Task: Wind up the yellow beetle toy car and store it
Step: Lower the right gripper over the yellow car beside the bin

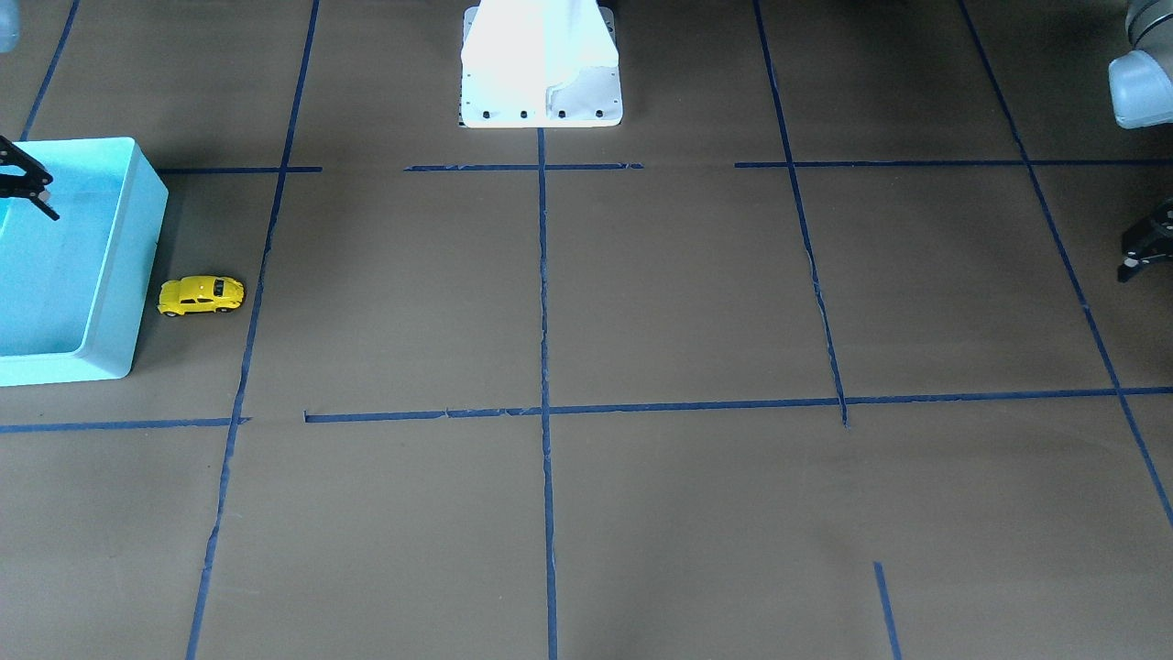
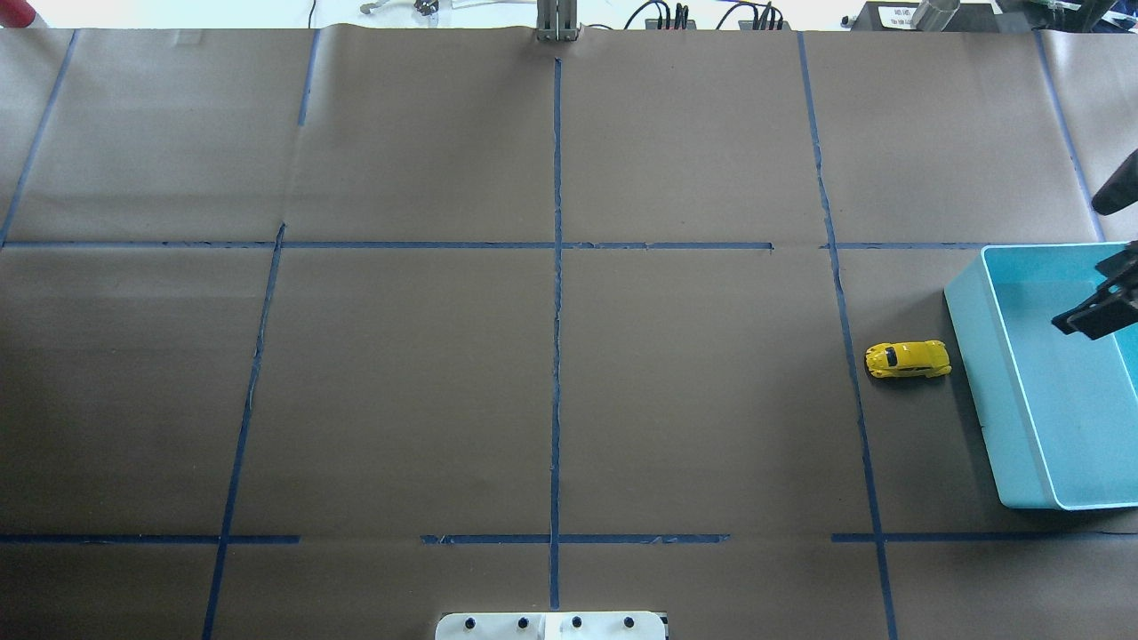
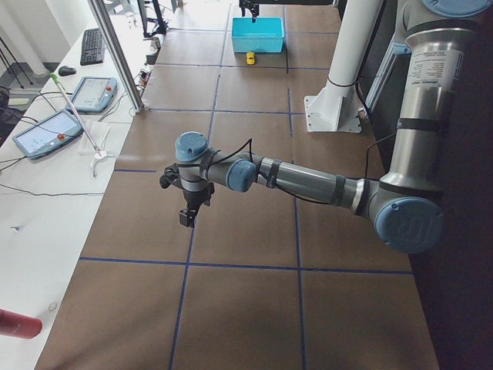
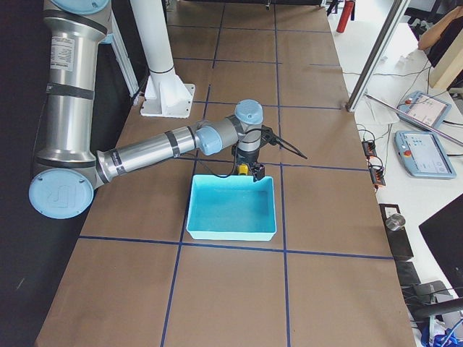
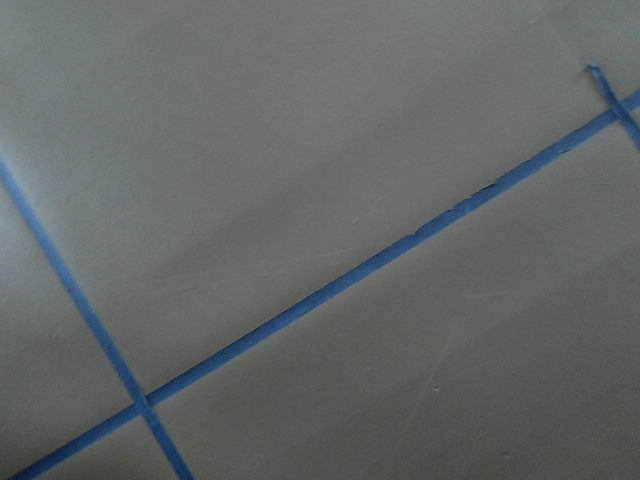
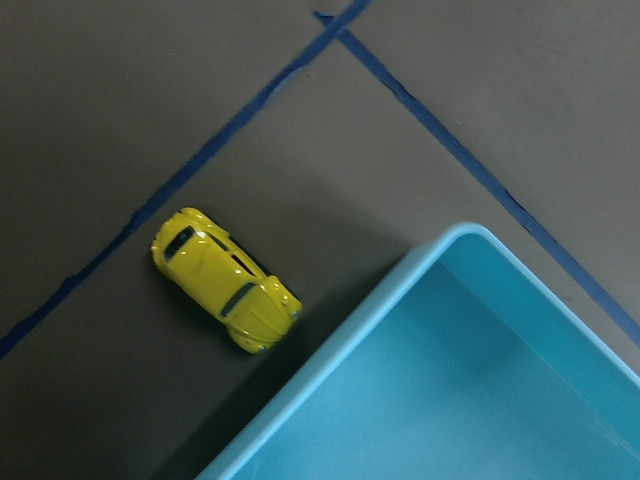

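The yellow beetle toy car (image 2: 908, 359) rests on its wheels on the brown paper, just beside the outer wall of the turquoise bin (image 2: 978, 391), without touching it. In the right wrist view the car (image 6: 225, 293) lies a short way from the bin's corner (image 6: 340, 360). My right gripper (image 2: 1080, 298) hovers over the bin's inside, open and holding nothing. Far from the car, at the other end of the table, my left gripper (image 1: 1127, 257) hangs above the paper, half cut off by the frame edge. Its fingers look apart.
The bin (image 1: 137, 266) has nothing in it. Blue tape lines divide the paper into squares. The robot's white base (image 1: 541, 82) stands at the middle of the near edge. Tablets and cables lie on the white side table (image 3: 62, 131).
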